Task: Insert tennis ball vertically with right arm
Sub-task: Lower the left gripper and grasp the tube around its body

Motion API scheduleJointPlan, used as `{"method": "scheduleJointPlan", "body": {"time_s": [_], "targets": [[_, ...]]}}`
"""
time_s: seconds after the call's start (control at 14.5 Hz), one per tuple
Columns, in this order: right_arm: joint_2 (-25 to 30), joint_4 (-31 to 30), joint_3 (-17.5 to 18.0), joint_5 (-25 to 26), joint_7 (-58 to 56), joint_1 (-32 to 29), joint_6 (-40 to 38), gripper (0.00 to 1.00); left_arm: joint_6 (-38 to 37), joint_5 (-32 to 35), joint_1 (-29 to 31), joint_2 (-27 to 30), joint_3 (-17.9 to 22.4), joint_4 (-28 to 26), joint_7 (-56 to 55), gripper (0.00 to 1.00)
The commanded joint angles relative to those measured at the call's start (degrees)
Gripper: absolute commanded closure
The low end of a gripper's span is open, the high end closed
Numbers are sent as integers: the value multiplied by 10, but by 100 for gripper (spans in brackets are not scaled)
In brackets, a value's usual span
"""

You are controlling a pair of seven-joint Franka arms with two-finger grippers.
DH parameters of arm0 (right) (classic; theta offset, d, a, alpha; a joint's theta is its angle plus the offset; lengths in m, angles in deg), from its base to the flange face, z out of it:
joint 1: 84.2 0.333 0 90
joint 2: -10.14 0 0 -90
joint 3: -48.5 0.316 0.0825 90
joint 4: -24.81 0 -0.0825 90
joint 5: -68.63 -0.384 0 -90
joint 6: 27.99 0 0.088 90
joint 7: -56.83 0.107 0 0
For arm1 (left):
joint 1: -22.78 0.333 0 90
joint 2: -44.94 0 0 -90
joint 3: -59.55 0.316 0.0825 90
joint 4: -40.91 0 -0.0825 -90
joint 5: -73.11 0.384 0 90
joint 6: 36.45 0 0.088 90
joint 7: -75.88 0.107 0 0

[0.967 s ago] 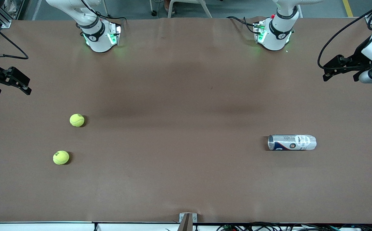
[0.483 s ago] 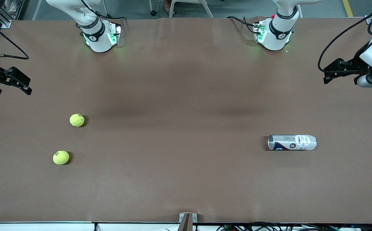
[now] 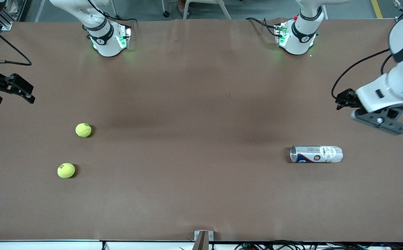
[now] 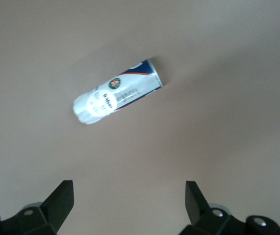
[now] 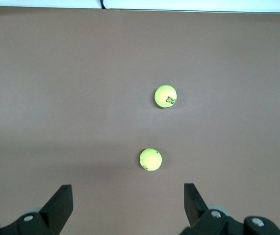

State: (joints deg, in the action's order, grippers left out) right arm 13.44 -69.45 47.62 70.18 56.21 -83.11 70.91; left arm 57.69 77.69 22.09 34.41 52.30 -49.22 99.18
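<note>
Two yellow-green tennis balls lie on the brown table toward the right arm's end: one [image 3: 83, 130] farther from the front camera, one [image 3: 66, 170] nearer. Both show in the right wrist view [image 5: 150, 159] [image 5: 165, 96]. My right gripper [image 3: 14, 100] [image 5: 127, 200] is open and empty, up in the air at the table's edge, apart from the balls. A silver and white ball can [image 3: 316, 154] [image 4: 116, 93] lies on its side toward the left arm's end, its rimmed end facing the table's middle. My left gripper [image 3: 378, 122] [image 4: 129, 200] is open and empty, above the table beside the can.
The two arm bases [image 3: 109, 38] [image 3: 297, 36] stand along the table's back edge. A small metal bracket [image 3: 203, 236] sits at the front edge. Black cables hang by both wrists. The brown table surface [image 3: 201, 121] is bare between balls and can.
The left arm has swung in from the table's end toward the can, and its gripper now points down at the table. The right gripper, balls and can have not moved.
</note>
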Motion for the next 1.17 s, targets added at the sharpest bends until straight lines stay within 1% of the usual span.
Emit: {"method": "scheduleJointPlan", "body": {"time_s": [0.0, 0.14, 0.35, 0.55, 0.62, 0.83, 0.97, 1.1], "targets": [[3, -3, -1, 6, 5, 0, 1, 0, 8, 35, -4, -40, -1, 14, 92, 0], [3, -3, -1, 6, 5, 0, 0, 0, 14, 94, -19, -60, -1, 13, 142, 0], [-13, -5, -3, 12, 4, -3, -4, 0, 16, 127, -19, -92, -1, 13, 210, 0], [-16, -6, -5, 14, 4, -24, -1, 0, 28, 185, -22, -127, -2, 12, 277, 0], [-21, -6, -5, 14, 4, -29, 1, 0, 30, 191, -21, -140, -2, 12, 301, 0], [-22, -8, -5, 11, 3, -45, -2, 0, 32, 196, -26, -170, -2, 3, 326, 0], [-23, -8, -4, 12, 2, -42, -1, 0, 62, 248, -54, -174, -4, -25, 321, 0], [-23, -7, -4, 12, 2, -40, 0, 0, 92, 265, -54, -180, -4, -42, 323, 0]]}}
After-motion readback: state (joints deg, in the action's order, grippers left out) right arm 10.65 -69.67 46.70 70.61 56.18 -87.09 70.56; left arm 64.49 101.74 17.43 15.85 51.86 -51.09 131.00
